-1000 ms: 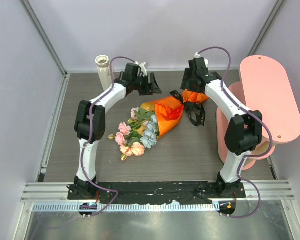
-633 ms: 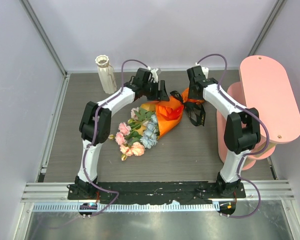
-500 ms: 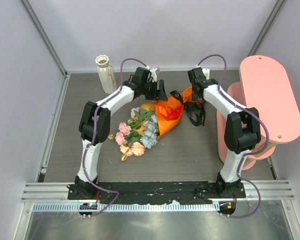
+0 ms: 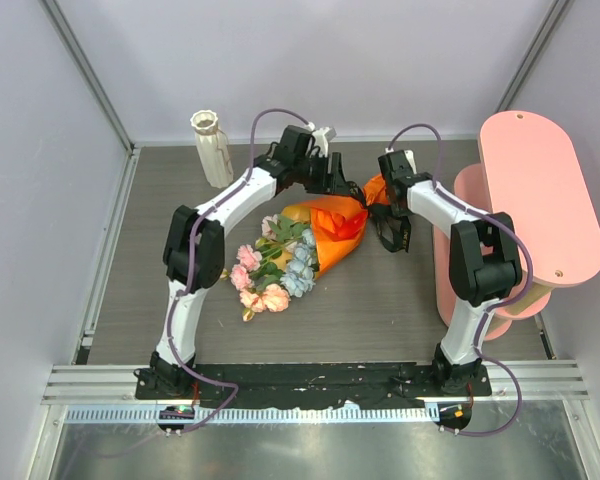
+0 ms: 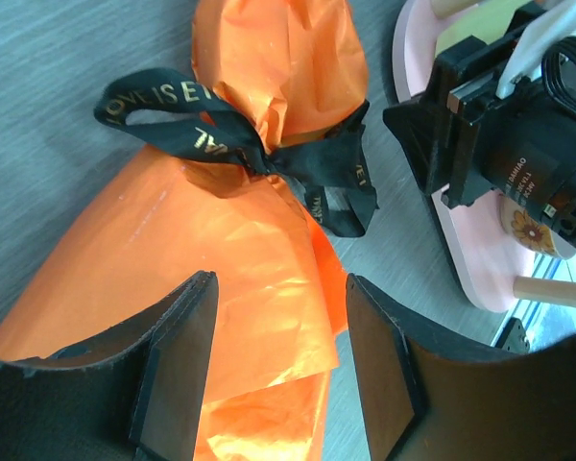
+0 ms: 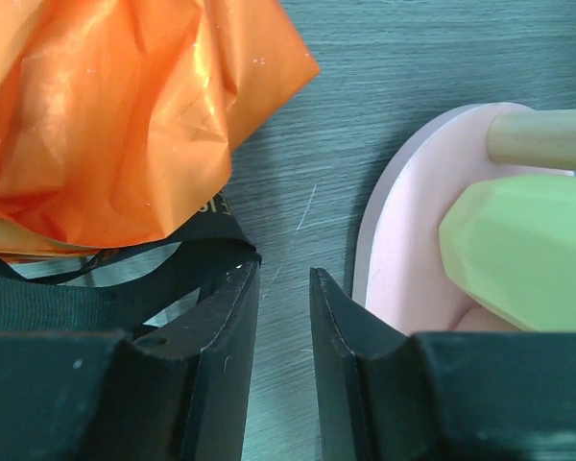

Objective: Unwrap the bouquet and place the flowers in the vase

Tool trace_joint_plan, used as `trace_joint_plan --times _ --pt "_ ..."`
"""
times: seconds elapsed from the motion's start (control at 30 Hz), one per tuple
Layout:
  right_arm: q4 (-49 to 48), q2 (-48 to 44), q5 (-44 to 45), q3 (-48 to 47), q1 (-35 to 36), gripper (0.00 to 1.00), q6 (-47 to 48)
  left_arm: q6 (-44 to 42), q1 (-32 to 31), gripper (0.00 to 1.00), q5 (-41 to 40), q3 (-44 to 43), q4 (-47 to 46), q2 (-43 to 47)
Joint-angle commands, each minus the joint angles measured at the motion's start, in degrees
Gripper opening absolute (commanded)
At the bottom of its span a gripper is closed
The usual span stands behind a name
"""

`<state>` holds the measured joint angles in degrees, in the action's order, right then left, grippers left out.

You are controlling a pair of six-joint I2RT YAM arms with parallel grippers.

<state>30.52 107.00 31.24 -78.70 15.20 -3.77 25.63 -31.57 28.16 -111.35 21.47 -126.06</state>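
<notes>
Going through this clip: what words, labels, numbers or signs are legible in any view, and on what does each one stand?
"OVE IS E": gold letters on the black ribbon tied round the orange paper cone; cut off at both ends by folds.
Other gold letters on the ribbon's tails, in both wrist views: too creased to read.
White print on the right arm's black housing: too small to read.
Top view: no readable text.
</notes>
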Motion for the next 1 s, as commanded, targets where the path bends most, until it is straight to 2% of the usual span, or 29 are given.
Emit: trace_joint_plan --times 0.0,0.7,0.97 --pt "-6.4 -0.7 -2.0 0.6 -0.1 0.34 3.5 1.1 -0.3 0.59 1.6 1.6 -1.9 -0.8" --pt "-16.5 2.4 -7.6 3.6 0.2 0.38 9.0 -2.4 -0.2 0.59 -2.6 0.3 4.1 -3.8" --pt "-23.6 0.7 -10.4 8.0 0.2 0.39 11.8 -3.0 -0.2 0.59 -2.9 -0.5 5.4 -4.7"
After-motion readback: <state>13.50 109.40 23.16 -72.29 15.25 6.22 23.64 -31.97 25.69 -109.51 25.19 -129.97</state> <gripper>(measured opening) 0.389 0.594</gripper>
